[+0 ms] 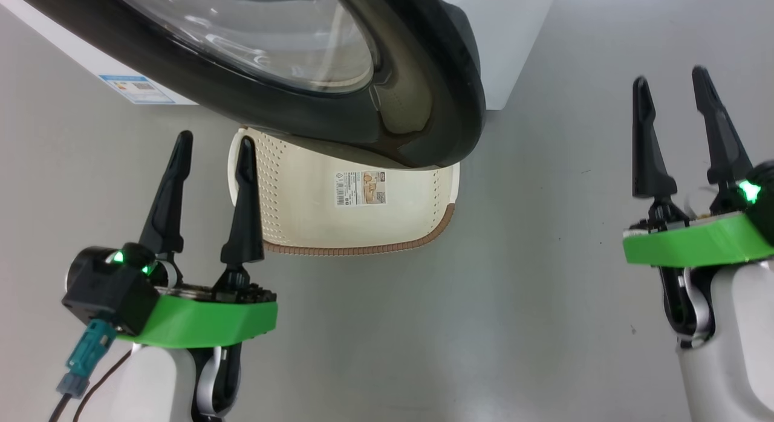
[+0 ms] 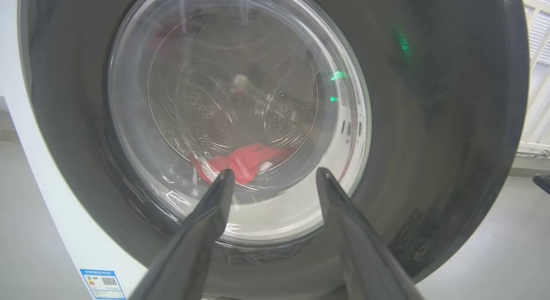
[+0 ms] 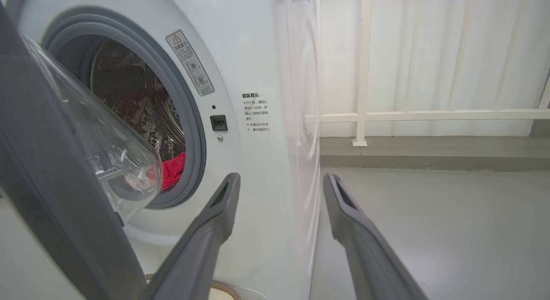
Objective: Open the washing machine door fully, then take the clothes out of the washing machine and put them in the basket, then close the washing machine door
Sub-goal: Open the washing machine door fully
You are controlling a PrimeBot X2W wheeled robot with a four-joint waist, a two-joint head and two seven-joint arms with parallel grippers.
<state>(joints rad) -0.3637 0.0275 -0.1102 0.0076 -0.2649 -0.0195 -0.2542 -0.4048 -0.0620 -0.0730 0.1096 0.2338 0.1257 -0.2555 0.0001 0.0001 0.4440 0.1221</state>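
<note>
Red clothes [image 2: 245, 162] lie at bottom of drum [image 3: 129, 98], near front edge. Door [image 1: 423, 77] partly open, over basket [image 1: 302, 216] on floor [image 1: 484, 319]. Left gripper [image 1: 215, 138] and right gripper [image 1: 670, 75] both spread wide, empty, apart from door.

Even, bright, diffuse light is given throughout; only faint shadows are cast on the floor [image 1: 484, 289]. Glare streaks and green reflections are seen on the washing machine door [image 2: 236, 119]. Lines are bowed toward wrist-view edges, where softness is noted.
</note>
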